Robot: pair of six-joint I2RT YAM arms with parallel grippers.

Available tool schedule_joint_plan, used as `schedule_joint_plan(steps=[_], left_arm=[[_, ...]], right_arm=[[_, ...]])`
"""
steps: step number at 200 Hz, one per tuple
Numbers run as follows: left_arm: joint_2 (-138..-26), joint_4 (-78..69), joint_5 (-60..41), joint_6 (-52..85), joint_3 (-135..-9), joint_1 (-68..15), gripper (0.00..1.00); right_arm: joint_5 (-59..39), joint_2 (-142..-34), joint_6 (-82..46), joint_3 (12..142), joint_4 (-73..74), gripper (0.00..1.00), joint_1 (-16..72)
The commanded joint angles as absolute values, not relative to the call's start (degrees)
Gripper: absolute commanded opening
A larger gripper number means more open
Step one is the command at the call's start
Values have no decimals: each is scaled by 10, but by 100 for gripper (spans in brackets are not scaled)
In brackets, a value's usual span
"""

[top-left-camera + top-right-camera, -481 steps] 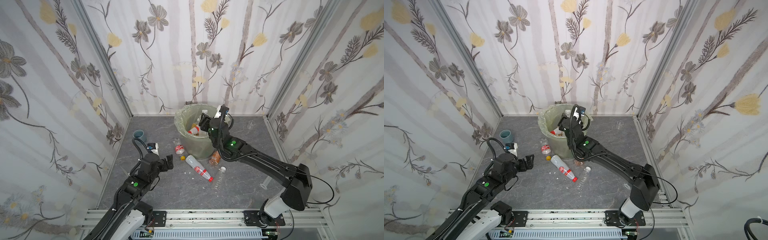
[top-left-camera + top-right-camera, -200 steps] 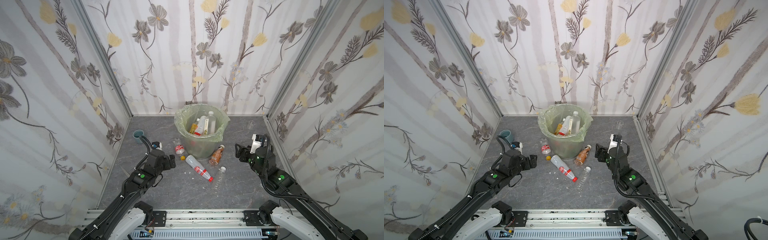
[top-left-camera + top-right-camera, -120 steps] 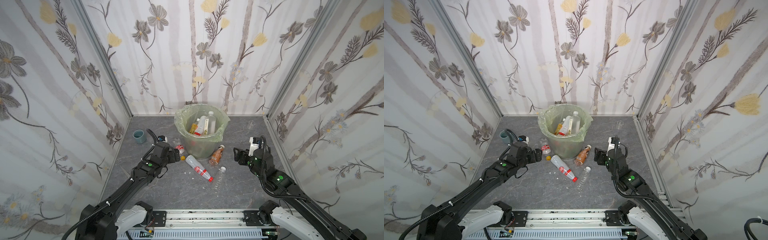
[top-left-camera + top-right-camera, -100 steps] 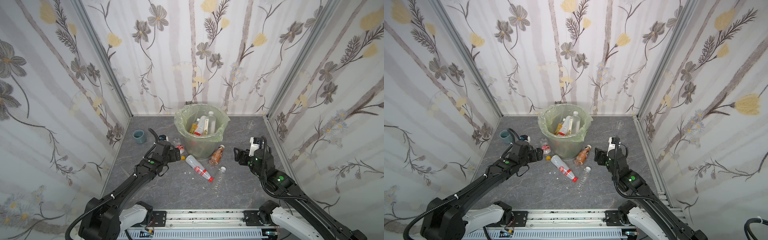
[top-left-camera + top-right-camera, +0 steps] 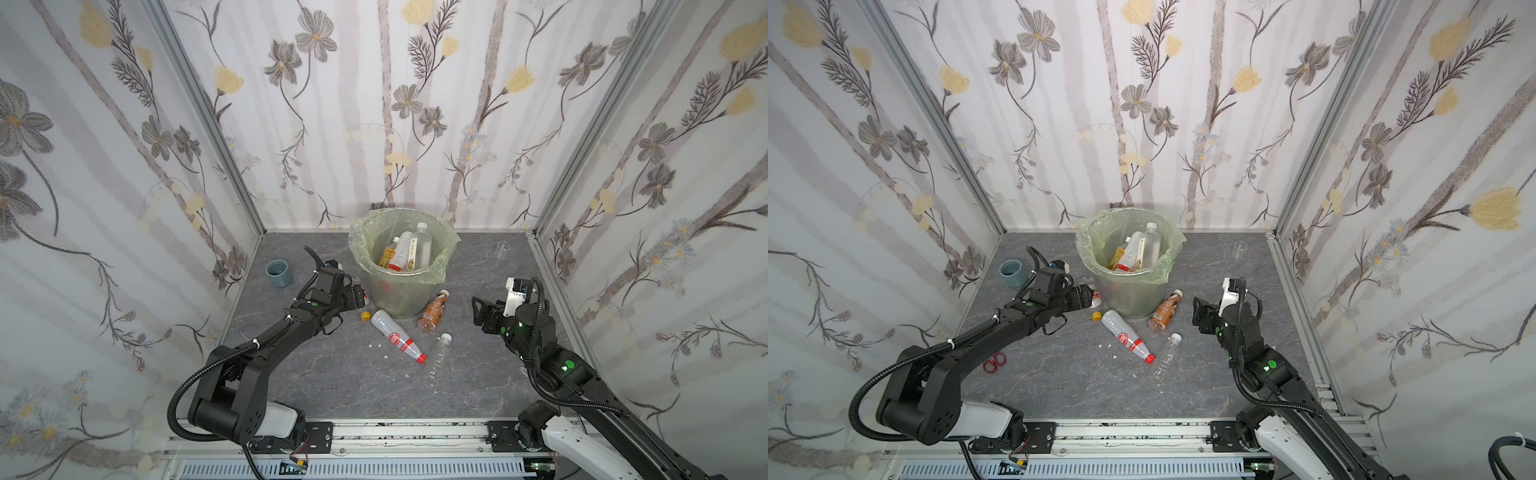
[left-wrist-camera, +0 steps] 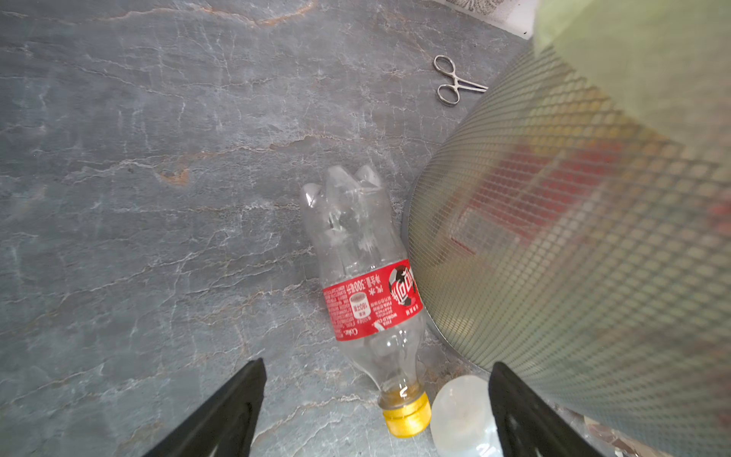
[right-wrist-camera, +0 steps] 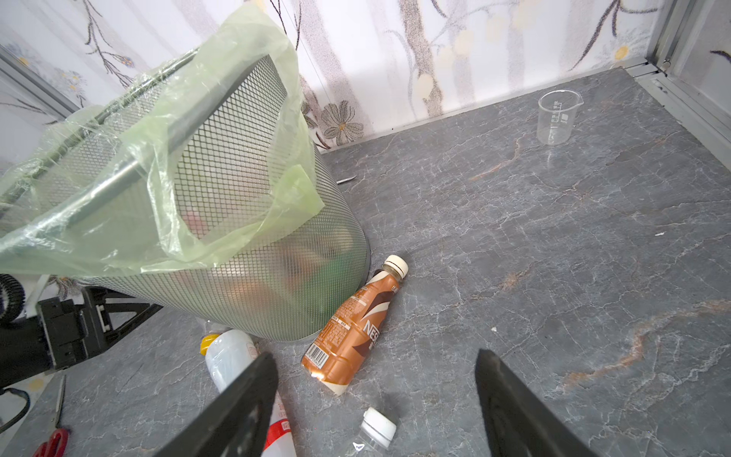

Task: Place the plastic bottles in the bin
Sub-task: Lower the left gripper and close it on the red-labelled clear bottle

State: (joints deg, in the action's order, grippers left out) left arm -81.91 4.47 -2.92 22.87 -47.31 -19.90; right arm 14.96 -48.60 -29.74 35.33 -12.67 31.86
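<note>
The round green bin [image 5: 399, 300] stands at the far middle of the desk [image 5: 332, 382], with some bottles [image 5: 409, 249] leaning inside. Four more lie on their sides near it: a brown bottle [image 5: 433, 311], a red-capped bottle [image 5: 395, 337], a small white-capped bottle [image 5: 439, 360] and, on the left, a yellow-capped bottle [image 6: 368, 285].

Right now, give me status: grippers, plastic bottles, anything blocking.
Left gripper open above yellow-capped clear red-labelled bottle, not gripping. Right gripper open, empty. Green-lined mesh bin hard against that bottle's side.
</note>
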Motion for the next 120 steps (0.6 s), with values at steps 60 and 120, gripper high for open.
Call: schedule_joint_plan(steps=[60,120], left_arm=[[-906,17,-75,230,-513,-185,86],[-963,9,-75,247,-529,-183,85]], right_arm=[[149,-467,-314,344,-122,79,318],[148,-463,-319,344,-125,79,318]])
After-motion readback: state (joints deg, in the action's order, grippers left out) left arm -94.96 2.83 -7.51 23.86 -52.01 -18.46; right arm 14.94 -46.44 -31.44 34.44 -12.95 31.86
